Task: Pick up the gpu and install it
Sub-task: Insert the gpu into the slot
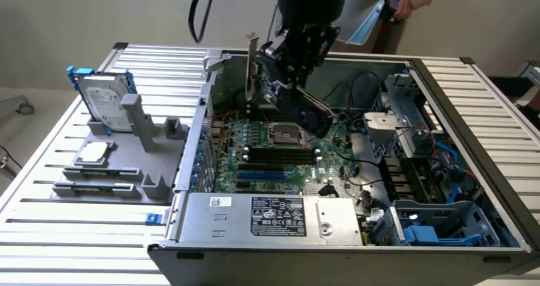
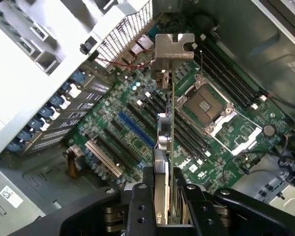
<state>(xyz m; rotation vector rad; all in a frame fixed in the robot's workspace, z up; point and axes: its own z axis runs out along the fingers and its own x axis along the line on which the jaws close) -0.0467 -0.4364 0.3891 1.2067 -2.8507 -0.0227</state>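
Above the open computer case, the gripper hangs with its fingers clamped on the gpu, which is clear of the motherboard and not seated in any slot. In the wrist view the gripper pinches the gpu edge-on, its silver bracket at the far end, over the row of slots between the blue slot and the processor socket.

White lettering on the motherboard near the blue slot looks like a Dell mark, though I cannot read it for sure. The power supply, at the near end of the case, bears a black label crowded with white print and a small white sticker; both are too small to read. A white sticker with a square code sits on the case metal.

At the exterior view's left, a hard drive in a blue frame stands upright in a grey holder, its top label unreadable. Everything rests on a table of ribbed aluminium slats. Behind it is a plain pale wall, and a person's hand shows beyond the arm.
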